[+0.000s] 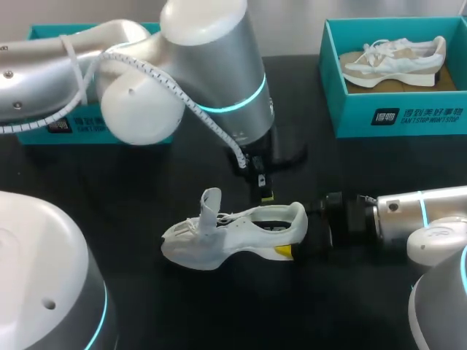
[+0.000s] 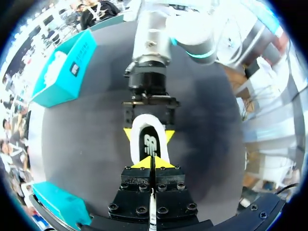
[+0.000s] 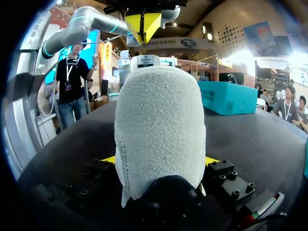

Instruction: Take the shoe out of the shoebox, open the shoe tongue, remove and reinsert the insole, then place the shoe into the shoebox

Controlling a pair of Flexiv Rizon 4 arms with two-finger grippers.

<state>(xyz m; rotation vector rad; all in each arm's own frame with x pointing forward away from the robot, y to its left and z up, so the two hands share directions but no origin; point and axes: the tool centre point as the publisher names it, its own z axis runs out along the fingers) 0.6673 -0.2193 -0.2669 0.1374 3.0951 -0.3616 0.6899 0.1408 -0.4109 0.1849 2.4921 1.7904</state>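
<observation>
Shoe (image 1: 226, 237) on table (image 1: 109, 197), heel clamped by right gripper (image 3: 159, 160), left gripper (image 2: 151, 162) closed just above its opening.

At the middle of the table (image 1: 146, 197) stands the shoe (image 1: 233, 233), toe to the left and heel to the right, with the heel between the fingers of the right gripper (image 1: 292, 235). The left gripper (image 1: 267, 195) is just above the shoe's opening, not touching its collar. In the far right corner is a shoebox (image 1: 394, 117) with a second shoe (image 1: 394, 62) inside. At the far left is another shoebox (image 1: 66, 130), partly behind the left arm (image 1: 211, 65).
</observation>
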